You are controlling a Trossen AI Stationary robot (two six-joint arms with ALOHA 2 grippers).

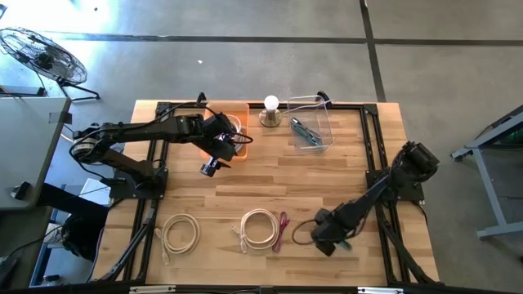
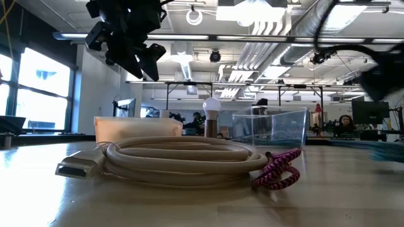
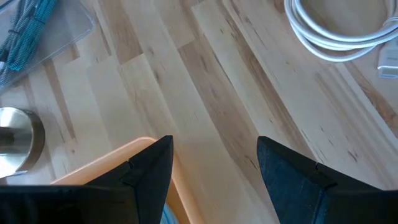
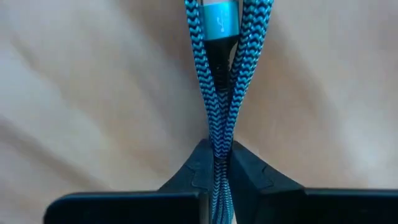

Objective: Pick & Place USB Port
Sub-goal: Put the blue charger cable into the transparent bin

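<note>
A blue braided USB cable point(image 4: 217, 81), folded into several strands with its teal plug point(image 4: 219, 18) out past the fingertips, sits in my shut right gripper point(image 4: 216, 155), which is low over the table's near right part point(image 1: 327, 238). My left gripper point(image 3: 214, 143) is open and holds nothing. It hangs high above the near edge of the orange bin point(image 1: 235, 131), whose rim point(image 3: 124, 152) shows under its fingers. It also shows raised in the low view point(image 2: 142, 53). A clear bin point(image 1: 310, 122) holds more blue cable point(image 1: 305, 132). My right gripper pinches several strands of the blue braided cable point(image 4: 216, 140) between its two fingertips. The strands run along the fingers, and the plug end reaches out beyond them over the wood. Whether the cable is lifted clear I cannot tell.
A bulb on a round stand point(image 1: 271, 110) stands between the two bins at the far edge. Two white cable coils point(image 1: 180, 233) point(image 1: 260, 227) and a magenta braided cable point(image 1: 282, 231) lie near the near edge. Bare wood lies between them and the bins.
</note>
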